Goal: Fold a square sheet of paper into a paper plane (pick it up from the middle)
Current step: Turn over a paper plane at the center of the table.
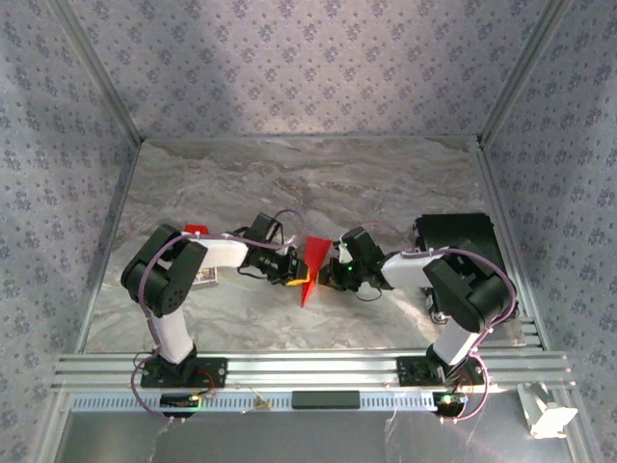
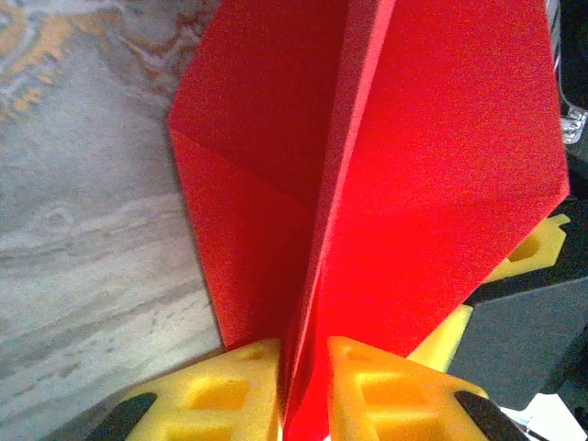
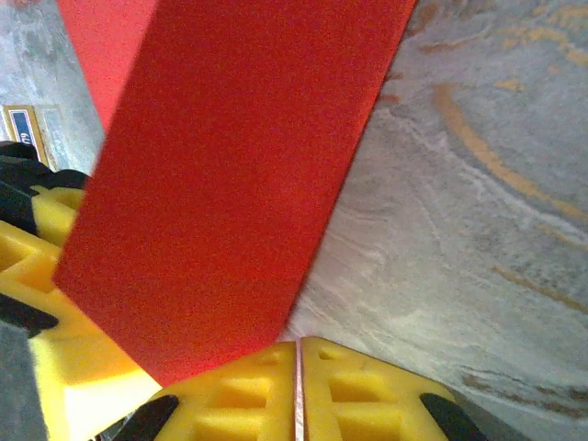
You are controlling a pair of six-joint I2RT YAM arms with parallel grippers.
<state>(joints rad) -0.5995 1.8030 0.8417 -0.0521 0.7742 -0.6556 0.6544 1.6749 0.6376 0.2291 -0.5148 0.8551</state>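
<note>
Jaws of left gripper (image 2: 299, 367) close on paper plane, those of right gripper (image 3: 296, 354) are shut at its other side, its long axis running crosswise between them.

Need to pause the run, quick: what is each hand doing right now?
Left hand: closing on the folded red paper.
Right hand: closed; whether it pinches the paper cannot be told.

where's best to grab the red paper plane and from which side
Grip the paper plane by its raised centre crease, coming in edge-on from the left so a finger lands on each face, as the left gripper does. The crease stands up as a ridge; the wings slope thin and would probably buckle.
</note>
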